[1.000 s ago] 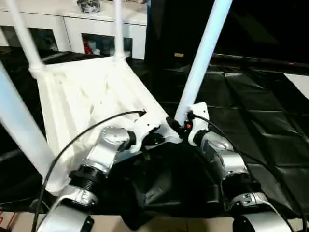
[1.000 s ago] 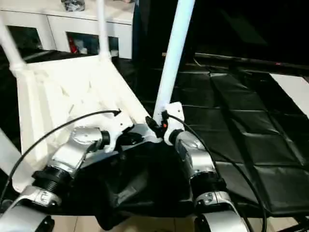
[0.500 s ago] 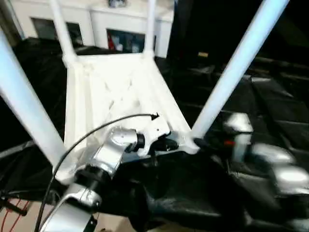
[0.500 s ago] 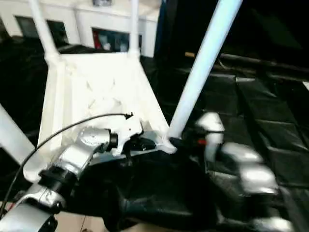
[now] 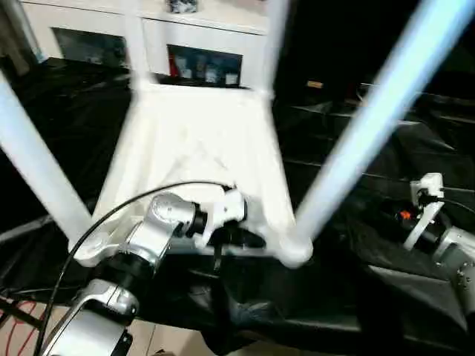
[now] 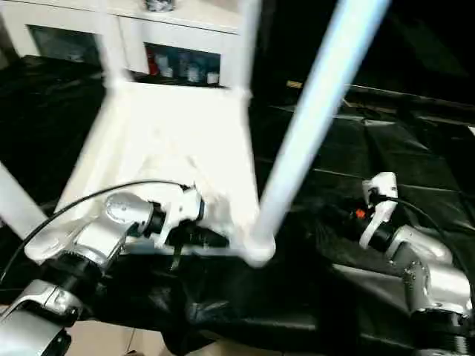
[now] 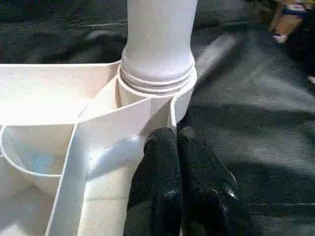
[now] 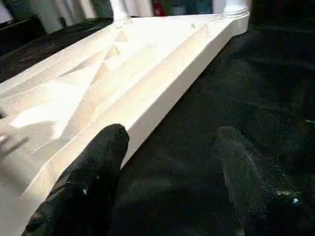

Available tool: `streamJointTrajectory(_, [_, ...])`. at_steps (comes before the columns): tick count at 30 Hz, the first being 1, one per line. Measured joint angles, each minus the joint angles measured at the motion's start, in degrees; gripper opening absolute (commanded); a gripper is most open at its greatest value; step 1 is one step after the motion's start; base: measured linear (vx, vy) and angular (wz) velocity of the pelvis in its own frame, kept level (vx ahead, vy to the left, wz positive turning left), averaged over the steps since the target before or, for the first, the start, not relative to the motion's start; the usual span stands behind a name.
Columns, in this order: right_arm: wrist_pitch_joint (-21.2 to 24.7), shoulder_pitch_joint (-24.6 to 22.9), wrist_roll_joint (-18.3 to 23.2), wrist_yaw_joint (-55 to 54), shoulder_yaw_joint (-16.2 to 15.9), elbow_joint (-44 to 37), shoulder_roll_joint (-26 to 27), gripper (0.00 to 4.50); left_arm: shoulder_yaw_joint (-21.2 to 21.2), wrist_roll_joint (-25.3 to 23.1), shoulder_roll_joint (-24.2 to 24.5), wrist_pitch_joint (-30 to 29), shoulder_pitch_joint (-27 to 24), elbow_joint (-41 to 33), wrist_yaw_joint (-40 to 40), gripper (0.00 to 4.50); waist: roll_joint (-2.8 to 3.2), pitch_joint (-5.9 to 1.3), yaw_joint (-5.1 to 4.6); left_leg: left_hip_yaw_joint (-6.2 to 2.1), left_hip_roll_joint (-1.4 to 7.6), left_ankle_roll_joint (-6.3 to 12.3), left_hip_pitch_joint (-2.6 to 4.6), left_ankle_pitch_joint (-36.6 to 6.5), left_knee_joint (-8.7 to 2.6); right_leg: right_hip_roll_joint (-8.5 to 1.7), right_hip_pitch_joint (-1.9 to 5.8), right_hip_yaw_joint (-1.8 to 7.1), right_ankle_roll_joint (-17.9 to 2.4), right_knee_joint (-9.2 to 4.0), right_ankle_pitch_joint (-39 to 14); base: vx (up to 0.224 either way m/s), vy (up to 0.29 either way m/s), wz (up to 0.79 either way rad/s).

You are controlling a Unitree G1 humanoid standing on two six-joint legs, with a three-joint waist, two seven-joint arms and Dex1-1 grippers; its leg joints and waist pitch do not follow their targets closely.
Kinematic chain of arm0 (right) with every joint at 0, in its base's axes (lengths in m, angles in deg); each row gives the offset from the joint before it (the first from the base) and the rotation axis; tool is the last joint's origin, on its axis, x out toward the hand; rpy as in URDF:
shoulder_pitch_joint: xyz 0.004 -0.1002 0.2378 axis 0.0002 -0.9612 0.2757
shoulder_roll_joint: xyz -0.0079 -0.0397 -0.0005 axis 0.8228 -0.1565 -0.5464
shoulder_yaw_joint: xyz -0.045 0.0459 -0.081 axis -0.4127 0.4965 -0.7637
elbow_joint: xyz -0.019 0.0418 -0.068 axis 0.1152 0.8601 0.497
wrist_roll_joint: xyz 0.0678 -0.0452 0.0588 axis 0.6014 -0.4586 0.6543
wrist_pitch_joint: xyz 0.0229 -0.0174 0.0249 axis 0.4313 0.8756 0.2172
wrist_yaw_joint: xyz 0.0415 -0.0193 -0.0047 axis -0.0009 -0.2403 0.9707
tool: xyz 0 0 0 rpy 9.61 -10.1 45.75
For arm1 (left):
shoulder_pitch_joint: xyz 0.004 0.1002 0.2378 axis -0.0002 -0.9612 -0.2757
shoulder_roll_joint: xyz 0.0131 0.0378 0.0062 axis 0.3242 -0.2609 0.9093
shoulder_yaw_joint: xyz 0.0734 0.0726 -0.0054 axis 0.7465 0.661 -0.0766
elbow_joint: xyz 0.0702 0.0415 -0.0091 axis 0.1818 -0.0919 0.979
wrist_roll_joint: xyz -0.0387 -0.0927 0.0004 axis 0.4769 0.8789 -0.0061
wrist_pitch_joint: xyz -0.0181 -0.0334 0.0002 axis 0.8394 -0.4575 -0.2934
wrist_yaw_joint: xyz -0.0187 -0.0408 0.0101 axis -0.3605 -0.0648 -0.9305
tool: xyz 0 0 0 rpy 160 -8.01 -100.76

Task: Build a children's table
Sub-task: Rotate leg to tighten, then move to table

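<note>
A: Where's the tabletop (image 5: pixel 200 141)?

B: Upside down on the black-draped work table (image 6: pixel 415 170), ribbed side up, with four legs (image 5: pixel 364 141) standing in its corner sockets. Two rise at the near corners, two at the far corners by the white cabinet (image 5: pixel 96 44).

A: And the left gripper (image 7: pixel 174 142)?

B: At the near edge, next to the near right socket (image 7: pixel 157 83). In the wrist view its two black fingers are pressed together on the thin rim there, so it looks clenched on the tabletop, though the rim between them is hard to make out.

A: The right gripper (image 8: pixel 172 162)?

B: Off to the right, apart from the tabletop, low over the black cloth. Its fingers (image 8: pixel 83 191) are spread wide with nothing between them.
</note>
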Motion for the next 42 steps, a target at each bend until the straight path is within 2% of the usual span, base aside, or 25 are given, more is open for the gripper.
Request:
streamJointTrajectory(6, [-1.86,0.17,-3.47,-8.34,-1.58,2.51,4.37,3.12,0.05,2.04,-0.34,2.32,-1.66,-0.66,-1.63,0.0,-0.06,0.05,0.12,-0.01,0.03,-0.02,-0.04,0.01,0.07,0.01,-0.09,0.02,0.02,0.15,-0.01,0.0,0.0,0.0])
streamJointTrajectory(8, [-2.56,1.27,-4.52,-12.84,-1.52,3.6,6.31,3.32,-0.46,2.4,-0.33,2.94,-2.37,-1.32,-0.46,0.33,-0.13,0.1,-0.18,-0.01,0.03,-0.03,-0.01,0.02,0.11,0.01,-0.11,0.04,0.02,0.26,-0.01,0.0,0.0,0.0])
streamJointTrajectory(12, [-3.41,1.03,-6.01,-18.17,-1.75,1.76,9.29,3.54,-4.3,5.03,-0.81,2.0,-5.49,-6.24,4.52,0.6,-0.06,0.18,-1.07,-0.03,0.03,-0.05,0.02,0.01,0.13,0.01,-0.16,0.05,0.13,0.49,-0.09,0.0,0.0,0.0])
streamJointTrajectory(14, [-4.77,-0.79,-7.59,-20.85,-2.09,-1.13,10.35,3.83,-8.57,7.88,-2.03,0.04,-8.72,-10.85,9.41,0.83,-0.08,0.22,-1.2,-0.05,0.05,-0.06,-0.1,0.01,0.13,0.02,-0.13,0.03,0.19,0.63,-0.21,0.0,0.0,0.0])
streamJointTrajectory(16, [-4.94,-1.75,-8.45,-23.58,-1.97,-3.36,11.36,3.92,-11.75,8.8,-3.02,-1.21,-10.58,-13.95,14.8,0.89,-0.16,0.27,-1.3,-0.08,0.06,-0.06,-0.19,0.01,0.13,0.03,-0.17,0.01,0.22,0.66,-0.23,0.0,0.0,0.0])
streamJointTrajectory(18, [-5.59,-3.86,-9.23,-27.16,-1.92,-7.43,13.33,4.13,-16.28,7.49,-4.76,-1.22,-12.51,-16.65,25.06,1.17,-0.16,0.27,-1.42,-0.1,0.09,-0.06,-0.18,0.01,0.14,0.05,-0.14,-0.01,0.26,0.67,-0.25,0.0,0.0,0.0])
streamJointTrajectory(21, [-6.0,-5.81,-10.7,-30.59,-2.34,-10.56,14.61,4.37,-20.69,4.77,-5.93,-1.24,-13.95,-19.02,36.19,1.38,-0.18,0.28,-1.67,-0.12,0.06,-0.07,-0.23,0.01,0.17,0.05,-0.15,0.01,0.55,0.65,-0.42,0.0,0.0,0.0])
streamJointTrajectory(22, [-6.4,-7.22,-11.37,-31.91,-2.45,-12.7,15.27,4.48,-22.88,3.39,-7.01,-1.71,-15.62,-21.4,41.26,1.61,-0.23,0.28,-1.83,-0.13,0.06,-0.07,-0.23,0.0,0.17,0.05,-0.13,0.01,0.63,0.64,-0.47,0.0,0.0,0.0])
streamJointTrajectory(27, [-6.66,-9.24,-12.67,-35.37,-3.15,-16.99,17.49,4.5,-28.41,4.51,-10.9,-7.8,-21.7,-29.59,51.4,1.93,-0.39,0.3,-2.39,-0.16,0.05,-0.08,-0.36,-0.01,0.17,0.06,-0.19,0.0,0.8,0.6,-0.58,0.0,0.0,0.0])
streamJointTrajectory(32, [-5.86,-11.04,-13.0,-36.91,-4.14,-21.35,17.57,4.5,-29.69,3.79,-12.42,-6.83,-27.09,-33.93,57.91,2.26,-0.33,0.3,-2.55,-0.26,0.06,-0.08,-0.39,-0.01,0.15,0.13,-0.19,-0.02,0.91,0.6,-0.64,0.0,0.0,0.0])
streamJointTrajectory(33, [-5.61,-11.96,-13.58,-36.82,-4.86,-21.88,17.31,4.5,-29.63,3.12,-12.46,-6.74,-27.89,-34.58,58.82,2.5,-0.33,0.29,-2.52,-0.27,0.06,-0.08,-0.38,-0.01,0.15,0.13,-0.16,-0.01,0.95,0.6,-0.67,0.0,0.0,0.0])
streamJointTrajectory(35, [-4.71,-13.76,-15.92,-37.06,-6.9,-22.24,16.74,4.5,-29.61,1.41,-12.46,-6.71,-28.93,-35.6,60.51,2.5,-0.25,0.33,-2.59,-0.28,0.04,-0.08,-0.39,-0.01,0.19,0.14,-0.17,0.02,0.97,0.57,-0.68,0.0,0.0,0.0])
streamJointTrajectory(39, [-3.34,-13.98,-17.64,-36.24,-10.28,-22.1,16.14,4.5,-28.76,-0.22,-12.36,-4.01,-30.95,-36.72,62.39,2.5,-0.21,0.34,-2.92,-0.28,0.04,-0.08,-0.4,-0.01,0.26,0.13,-0.11,0.05,0.98,0.58,-0.67,0.0,0.0,0.0])
streamJointTrajectory(42, [-3.3,-13.26,-16.32,-36.3,-9.99,-20.48,17.86,4.5,-26.93,-0.66,-12.42,-3.93,-32.77,-37.05,62.92,2.5,-0.32,0.3,-2.86,-0.31,0.05,-0.08,-0.42,-0.01,0.24,0.13,-0.15,0.04,0.99,0.62,-0.67,0.0,0.0,0.0])
